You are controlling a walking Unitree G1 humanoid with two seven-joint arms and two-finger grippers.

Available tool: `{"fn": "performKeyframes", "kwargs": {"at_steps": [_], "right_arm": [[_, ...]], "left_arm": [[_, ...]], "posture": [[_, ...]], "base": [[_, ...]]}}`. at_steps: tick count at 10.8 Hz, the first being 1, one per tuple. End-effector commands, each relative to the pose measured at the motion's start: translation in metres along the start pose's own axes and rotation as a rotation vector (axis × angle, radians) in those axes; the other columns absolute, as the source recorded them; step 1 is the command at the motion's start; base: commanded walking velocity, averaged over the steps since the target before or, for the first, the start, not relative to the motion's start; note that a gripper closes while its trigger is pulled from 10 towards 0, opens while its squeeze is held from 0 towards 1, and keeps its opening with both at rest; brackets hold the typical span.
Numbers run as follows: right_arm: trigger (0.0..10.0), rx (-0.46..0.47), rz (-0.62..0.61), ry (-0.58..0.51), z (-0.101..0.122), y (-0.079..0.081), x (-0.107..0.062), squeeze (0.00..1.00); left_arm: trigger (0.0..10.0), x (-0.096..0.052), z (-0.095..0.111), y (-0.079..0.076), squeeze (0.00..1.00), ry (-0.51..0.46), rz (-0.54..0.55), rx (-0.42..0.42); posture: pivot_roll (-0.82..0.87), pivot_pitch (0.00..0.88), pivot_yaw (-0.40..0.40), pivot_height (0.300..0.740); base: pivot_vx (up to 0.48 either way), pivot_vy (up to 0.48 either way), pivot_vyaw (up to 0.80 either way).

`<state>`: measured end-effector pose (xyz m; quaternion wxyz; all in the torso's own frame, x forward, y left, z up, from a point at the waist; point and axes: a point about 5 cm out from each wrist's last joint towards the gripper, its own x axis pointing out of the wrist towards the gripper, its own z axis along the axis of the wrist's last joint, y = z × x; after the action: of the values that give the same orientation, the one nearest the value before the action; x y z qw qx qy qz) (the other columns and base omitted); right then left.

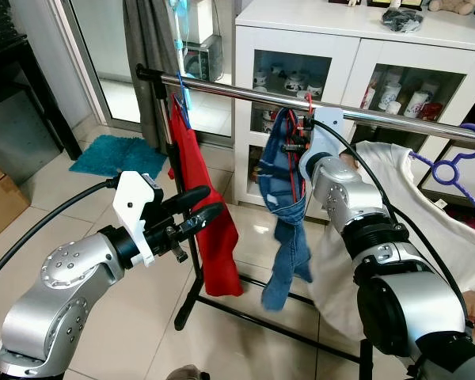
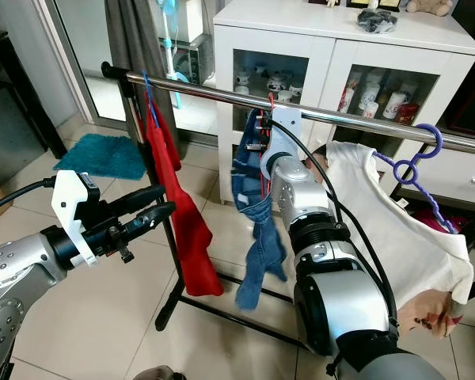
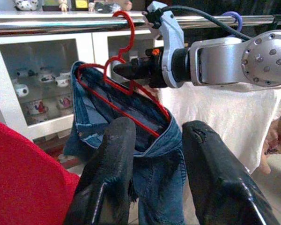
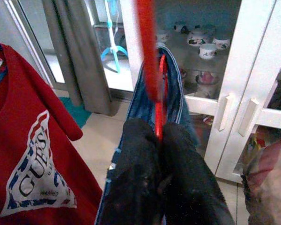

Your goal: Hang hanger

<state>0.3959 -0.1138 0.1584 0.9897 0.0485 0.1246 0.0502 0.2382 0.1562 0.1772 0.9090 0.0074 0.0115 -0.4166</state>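
Right gripper (image 4: 158,136) pinching red hanger (image 3: 126,70); hook seemingly over rail (image 1: 245,93).

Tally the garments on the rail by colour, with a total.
Red T-shirt: 1
Blue jeans, on the red hanger pinched by the right gripper: 1
White T-shirt: 1
Total: 3

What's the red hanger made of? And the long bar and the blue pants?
The hanger looks like thin glossy plastic or coated wire. The bar looks like polished metal, with bright reflections. The pants look like denim: faded blue, with stitched seams.
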Motion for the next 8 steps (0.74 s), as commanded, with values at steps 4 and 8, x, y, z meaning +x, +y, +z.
{"fn": "performKeyframes", "kwargs": {"at_steps": [4, 8], "right_arm": [[10.0, 0.083, 0.109, -0.208, 0.022, -0.011, -0.038, 1.0], [10.0, 0.156, 0.397, -0.314, 0.009, -0.009, -0.123, 1.0]], "left_arm": [[10.0, -0.001, -0.011, 0.022, 0.0, 0.02, 0.257, 0.029], [10.0, 0.001, -0.022, 0.011, 0.0, 0.045, 0.32, 0.048]], "posture": [[0.04, 0.004, 0.013, 0.74], [0.02, 0.015, 0.035, 0.74]], "base": [[0.0, 0.0, 0.0], [0.0, 0.0, 0.0]]}}
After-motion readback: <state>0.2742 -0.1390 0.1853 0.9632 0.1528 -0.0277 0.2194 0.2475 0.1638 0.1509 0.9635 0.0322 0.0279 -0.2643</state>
